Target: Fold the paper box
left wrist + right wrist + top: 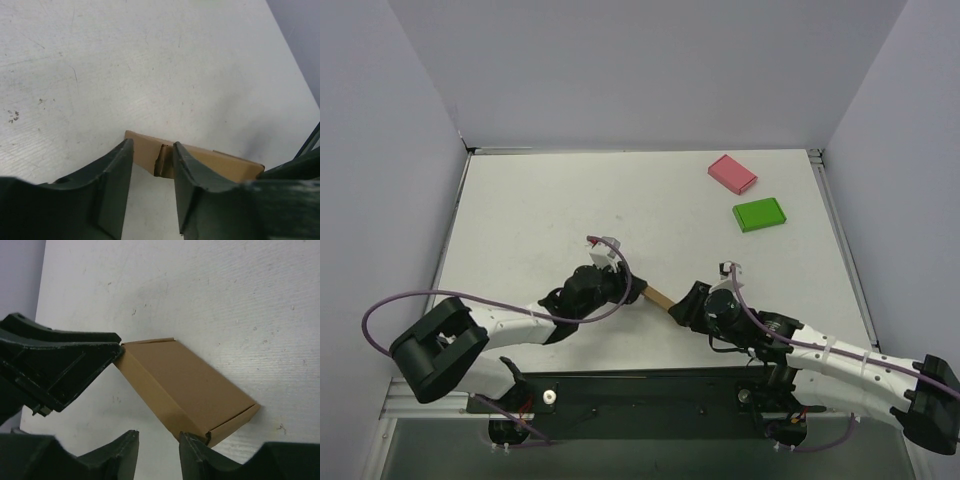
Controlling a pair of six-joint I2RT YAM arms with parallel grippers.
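The paper box (187, 385), plain brown and closed into a flat rectangle, is tipped up on its edge towards the near side of the white surface, directly between the two arms. Its broad face is pointing sideways, and a tuck seam is showing along the end nearest the right arm. The left tool (153, 143) is reaching in from the left with its jaws standing apart. They are straddling one short end of the box, where a small creased tab of cardboard is showing in the gap. Neither of the dark fingers (112, 190) is clamping that tab, so this tool is holding nothing. Seen from the right wrist, the tip of the left tool is meeting the far corner of the box. The right tool (158, 434) is approaching from the opposite side, its jaws likewise parted, with bare surface showing between them. The nearest corner of the box is sitting just beside one fingertip, and whether the two are touching cannot be told. Well apart from all this, at the far right of the surface, a pink flat box (732, 173) and a green flat box (759, 214) are lying near each other, the pink one farther back.
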